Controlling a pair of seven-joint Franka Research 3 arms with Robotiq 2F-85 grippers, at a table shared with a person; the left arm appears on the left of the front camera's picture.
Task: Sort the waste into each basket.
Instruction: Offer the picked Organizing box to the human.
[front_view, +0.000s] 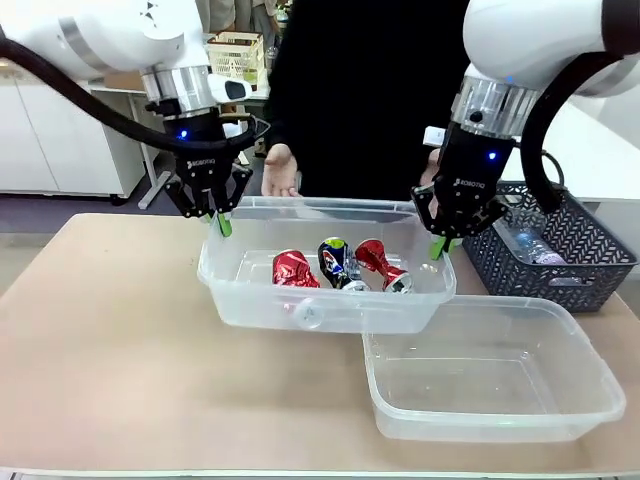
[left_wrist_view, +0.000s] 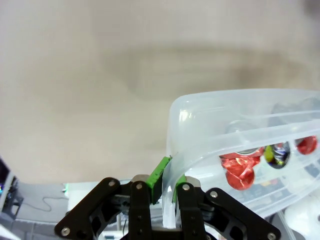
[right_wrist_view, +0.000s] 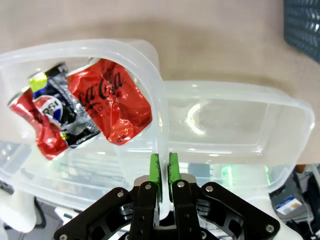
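With left gripper (front_view: 219, 218) and right gripper (front_view: 441, 241) each clamped tight on the tub (front_view: 250, 300) rim, uneven arm motion could slip the thin plastic, spilling cans (front_view: 340, 266).

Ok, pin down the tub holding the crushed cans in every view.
Front view: tub, centre of the picture.
Left wrist view: tub, lower right, rim pinched in the jaws.
Right wrist view: tub, left half, rim pinched in the jaws.
Shared landmark: the blue can inside it.
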